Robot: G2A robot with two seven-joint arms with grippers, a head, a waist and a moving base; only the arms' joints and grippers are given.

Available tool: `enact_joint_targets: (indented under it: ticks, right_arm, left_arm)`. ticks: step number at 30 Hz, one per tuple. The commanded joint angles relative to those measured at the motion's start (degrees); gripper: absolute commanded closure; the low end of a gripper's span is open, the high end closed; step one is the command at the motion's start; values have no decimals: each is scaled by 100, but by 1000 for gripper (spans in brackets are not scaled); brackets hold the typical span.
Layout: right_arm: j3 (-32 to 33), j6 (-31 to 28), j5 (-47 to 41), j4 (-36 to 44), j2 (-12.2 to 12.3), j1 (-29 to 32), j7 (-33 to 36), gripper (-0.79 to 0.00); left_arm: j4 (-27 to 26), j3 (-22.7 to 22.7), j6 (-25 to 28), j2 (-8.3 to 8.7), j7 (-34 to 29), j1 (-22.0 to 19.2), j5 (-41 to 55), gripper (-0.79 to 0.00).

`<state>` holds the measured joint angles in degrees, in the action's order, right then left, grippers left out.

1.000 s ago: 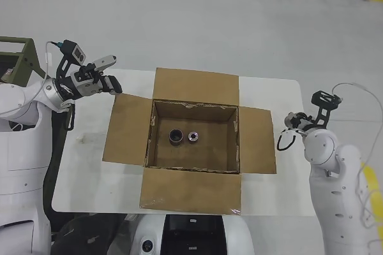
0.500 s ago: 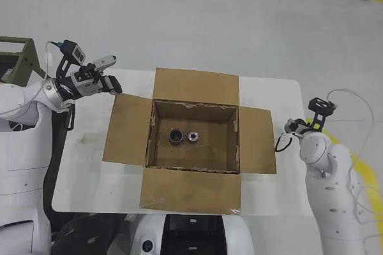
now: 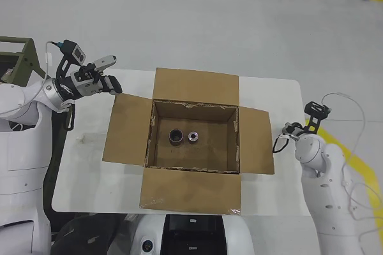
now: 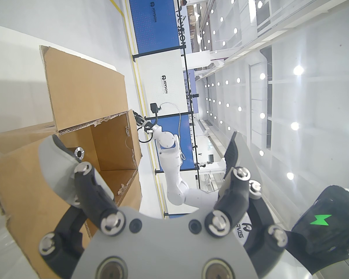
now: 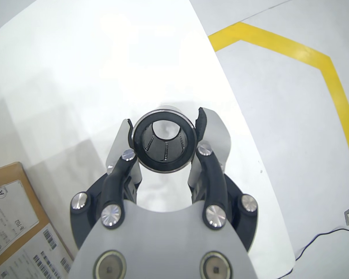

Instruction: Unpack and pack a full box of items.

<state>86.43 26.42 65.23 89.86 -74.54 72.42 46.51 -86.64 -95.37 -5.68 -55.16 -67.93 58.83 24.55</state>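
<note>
An open cardboard box [image 3: 195, 86] stands in the middle of the white table, all flaps folded out. On its floor lie a dark ring-shaped bearing [image 3: 176, 136] and a small silver part [image 3: 192, 136]; the silver part [image 4: 79, 153] also shows in the left wrist view. My right gripper [image 5: 165, 121] is shut on a black-rimmed cylindrical bearing [image 5: 165, 149], held over the table just right of the box's right flap [image 3: 286, 132]. My left gripper [image 3: 113, 73] hangs open and empty above the table left of the box [image 4: 142, 143].
Bare table [image 3: 268, 95] lies right of the box, ending at a curved edge near the right gripper. A green crate [image 3: 13, 57] sits beyond the table's left end. The labelled outer side of a box flap [image 5: 17, 219] is close beside the right gripper.
The right arm has moved down a little with the bearing still in its gripper. The left arm and the box's contents have not moved.
</note>
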Motion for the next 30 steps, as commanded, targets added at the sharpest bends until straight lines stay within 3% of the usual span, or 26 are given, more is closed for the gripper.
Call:
enact_joint_targets:
  ticks: [1,12,14,15,30]
  right_arm:
    - [-13,-1,-11,-52,-4,-21,-28,0]
    - [-85,16,-3,-274,-20,-133,-87,0]
    - [-98,14,40,-292,-19,-144,-69,-40]
    - [-101,17,45,-296,-20,-149,-66,-142]
    - [-145,33,70,-350,-35,-164,-121,-231]
  left_arm:
    - [0,0,0,0,0,0,0,-785]
    - [0,0,0,0,0,0,0,-785]
    - [0,0,0,0,0,0,0,-785]
    - [0,0,0,0,0,0,0,-785]
    - [0,0,0,0,0,0,0,-785]
